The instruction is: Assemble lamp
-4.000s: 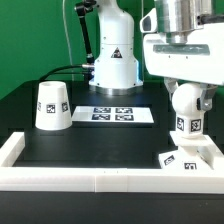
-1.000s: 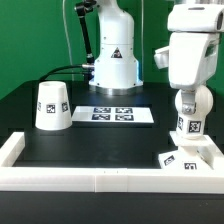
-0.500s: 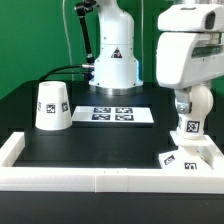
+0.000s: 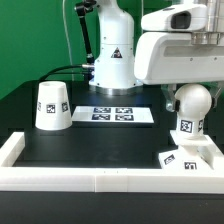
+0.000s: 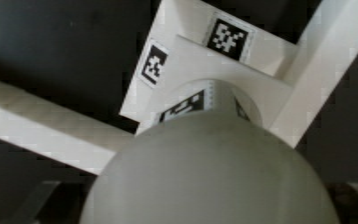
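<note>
The bulb (image 4: 190, 103) stands on the flat square base (image 4: 190, 157) at the exterior view's right, its tagged stem (image 4: 184, 126) slightly tilted. My gripper (image 4: 190, 97) comes down from above and is shut on the bulb's ball head, with the fingers visible on either side of it. In the wrist view the bulb (image 5: 202, 170) fills the space between the dark fingers (image 5: 30, 203), and the tagged base (image 5: 229, 40) lies beyond it. The cup-like shade (image 4: 51, 105) stands alone, mouth down, at the exterior view's left.
The marker board (image 4: 113, 114) lies flat mid-table before the arm's white pedestal (image 4: 113, 62). A white rail (image 4: 100, 179) borders the table's front and sides, close by the base. Black table surface lies between the shade and the base.
My hand has turned about its vertical axis over the bulb. The bulb's stem tag has shifted and tilted with it. The shade and base stay put.
</note>
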Controlling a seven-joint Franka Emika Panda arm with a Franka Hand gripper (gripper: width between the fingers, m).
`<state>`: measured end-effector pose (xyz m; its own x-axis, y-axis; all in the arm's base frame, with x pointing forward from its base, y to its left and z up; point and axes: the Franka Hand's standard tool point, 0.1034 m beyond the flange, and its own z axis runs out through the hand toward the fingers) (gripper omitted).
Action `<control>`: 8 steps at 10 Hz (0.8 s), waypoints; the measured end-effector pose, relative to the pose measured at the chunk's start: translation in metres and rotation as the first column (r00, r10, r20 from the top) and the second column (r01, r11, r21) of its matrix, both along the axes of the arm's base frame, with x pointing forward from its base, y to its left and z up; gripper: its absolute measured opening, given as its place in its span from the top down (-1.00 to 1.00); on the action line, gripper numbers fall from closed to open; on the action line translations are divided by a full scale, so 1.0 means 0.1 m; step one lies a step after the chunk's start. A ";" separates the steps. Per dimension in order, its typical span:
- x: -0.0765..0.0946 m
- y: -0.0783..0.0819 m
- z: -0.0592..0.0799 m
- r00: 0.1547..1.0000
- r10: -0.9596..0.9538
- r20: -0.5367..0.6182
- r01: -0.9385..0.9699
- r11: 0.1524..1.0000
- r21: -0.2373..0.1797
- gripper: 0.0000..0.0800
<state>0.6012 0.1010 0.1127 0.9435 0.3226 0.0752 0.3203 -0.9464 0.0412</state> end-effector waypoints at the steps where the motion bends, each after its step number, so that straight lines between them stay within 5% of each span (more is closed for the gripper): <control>1: 0.00 0.00 0.00 1.000 -0.023 0.000 0.023 1.000 0.002 -0.45; 6: 0.00 -0.03 -0.01 0.924 -0.381 -0.001 0.381 0.924 0.031 -0.45; 8: -0.02 -0.03 -0.02 0.797 -0.604 -0.019 0.604 0.795 0.049 -0.45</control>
<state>0.5995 0.0977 0.1109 0.9455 -0.3173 0.0733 -0.3174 -0.9482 -0.0110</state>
